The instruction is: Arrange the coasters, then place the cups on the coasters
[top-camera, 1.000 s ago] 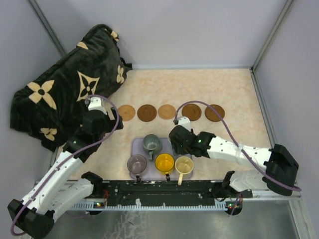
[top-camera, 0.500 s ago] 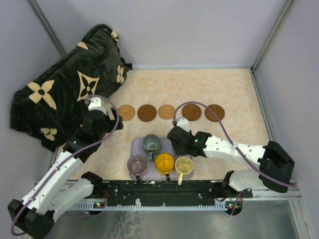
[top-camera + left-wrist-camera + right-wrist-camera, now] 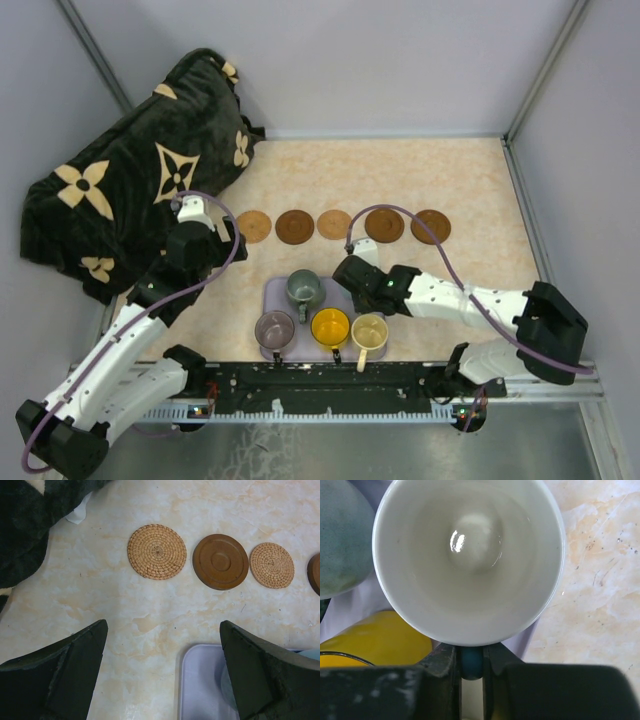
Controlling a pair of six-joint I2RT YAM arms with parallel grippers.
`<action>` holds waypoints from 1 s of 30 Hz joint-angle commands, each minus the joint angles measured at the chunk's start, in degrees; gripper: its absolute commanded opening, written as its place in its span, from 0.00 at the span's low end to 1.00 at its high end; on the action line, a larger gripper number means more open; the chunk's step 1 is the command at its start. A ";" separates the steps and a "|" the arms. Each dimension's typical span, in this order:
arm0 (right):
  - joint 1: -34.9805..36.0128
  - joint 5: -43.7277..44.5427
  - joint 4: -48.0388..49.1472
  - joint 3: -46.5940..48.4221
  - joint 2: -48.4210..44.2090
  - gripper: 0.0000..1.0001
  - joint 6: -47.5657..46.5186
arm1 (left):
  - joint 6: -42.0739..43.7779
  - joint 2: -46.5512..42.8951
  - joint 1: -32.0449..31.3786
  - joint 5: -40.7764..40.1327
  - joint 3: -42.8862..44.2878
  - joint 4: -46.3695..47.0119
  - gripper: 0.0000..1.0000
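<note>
The right gripper [image 3: 471, 661] is clenching the handle of the white-inside cup [image 3: 470, 555] at the lavender tray's [image 3: 275, 295] two o'clock corner. The left gripper [image 3: 162, 675] is hanging wide open.

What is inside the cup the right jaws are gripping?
Nothing: the cup has a bare, glossy white inside showing only glare. Its underside and whatever it rests on are covered.
</note>
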 commanded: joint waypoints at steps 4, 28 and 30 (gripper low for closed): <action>0.06 3.24 -0.08 1.58 1.60 0.00 0.33 | -0.05 0.06 0.15 0.32 -0.10 1.01 0.99; -8.13 24.16 6.09 2.54 -13.21 0.00 -6.52 | 0.13 -0.46 0.14 0.85 -0.56 1.58 0.99; -12.33 22.16 10.17 0.47 -14.19 0.00 -10.05 | 0.26 -0.27 0.14 0.86 -0.50 1.70 0.99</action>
